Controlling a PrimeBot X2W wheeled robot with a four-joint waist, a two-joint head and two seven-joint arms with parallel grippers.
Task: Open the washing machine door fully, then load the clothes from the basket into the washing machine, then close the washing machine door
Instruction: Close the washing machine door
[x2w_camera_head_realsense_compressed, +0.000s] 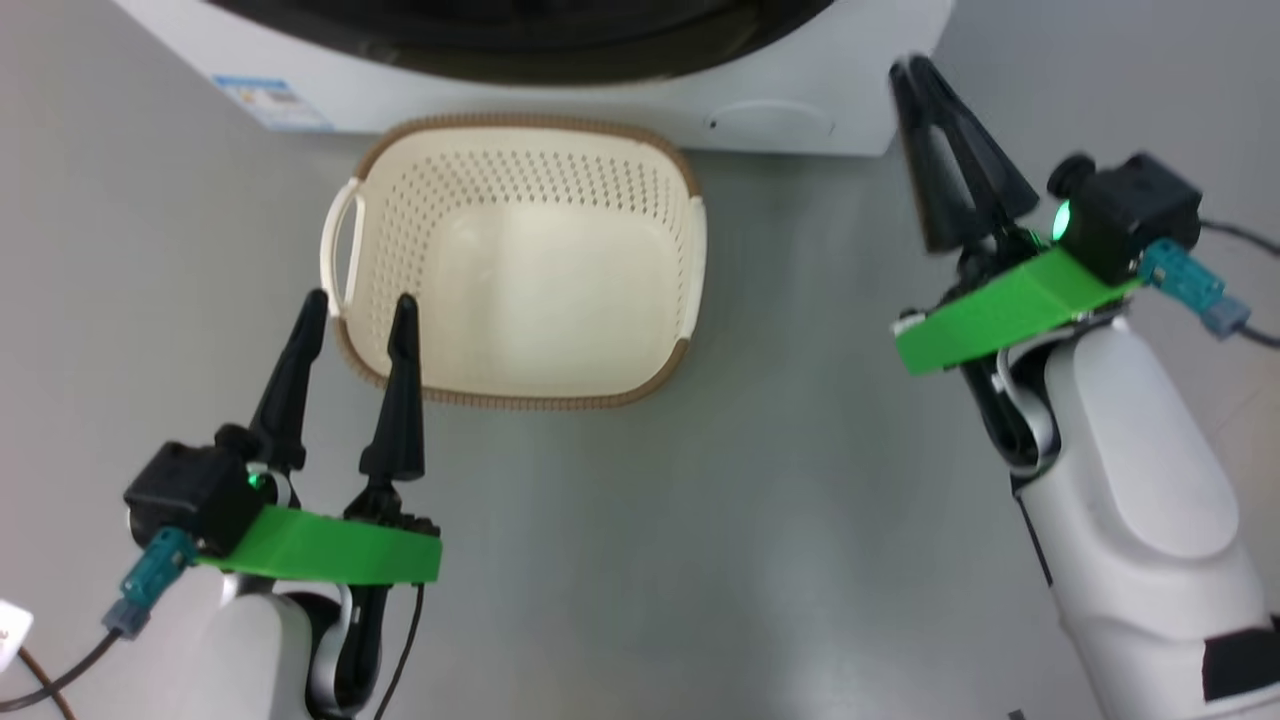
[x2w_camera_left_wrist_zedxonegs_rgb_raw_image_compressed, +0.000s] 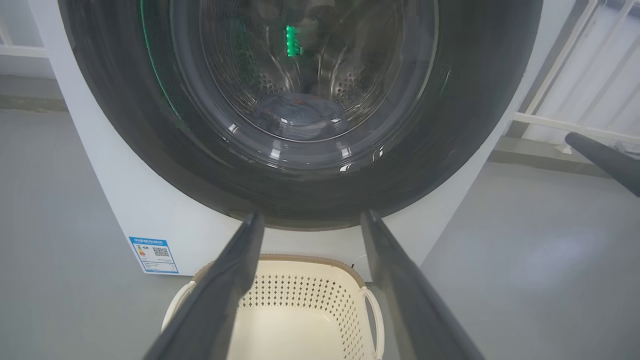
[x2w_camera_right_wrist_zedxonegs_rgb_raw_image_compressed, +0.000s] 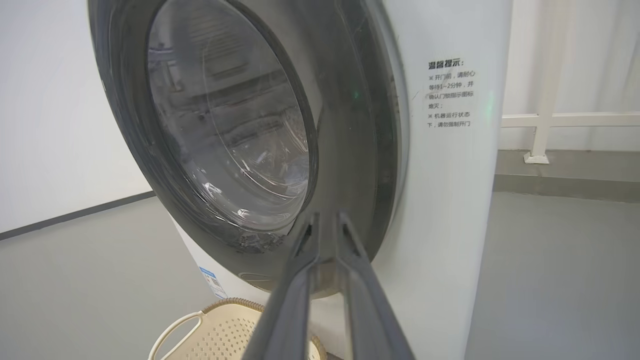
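L tool (x2w_camera_head_realsense_compressed: 360, 298) spread over basket (x2w_camera_head_realsense_compressed: 520, 122) rim, R tool (x2w_camera_head_realsense_compressed: 912, 65) nearly pressed together by door (x2w_camera_right_wrist_zedxonegs_rgb_raw_image_compressed: 350, 125)

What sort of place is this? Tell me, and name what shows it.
Probably a laundry corner, perhaps a bare test room: a white front-loading washing machine with its round black door, a cream perforated basket on the plain grey floor before it, and a white railing beyond.

Your head view chops the big white front-loading washing machine (x2w_camera_head_realsense_compressed: 800, 110) off at the top. Through the glossy black round door (x2w_camera_left_wrist_zedxonegs_rgb_raw_image_compressed: 125, 130) you get a dim bluish bundle of cloth (x2w_camera_left_wrist_zedxonegs_rgb_raw_image_compressed: 295, 112), print impossible to make out. The blue label sticker (x2w_camera_left_wrist_zedxonegs_rgb_raw_image_compressed: 153, 254) is too small to read. On the right wrist view, the cream perforated plastic basket (x2w_camera_right_wrist_zedxonegs_rgb_raw_image_compressed: 215, 330) runs off the bottom edge.
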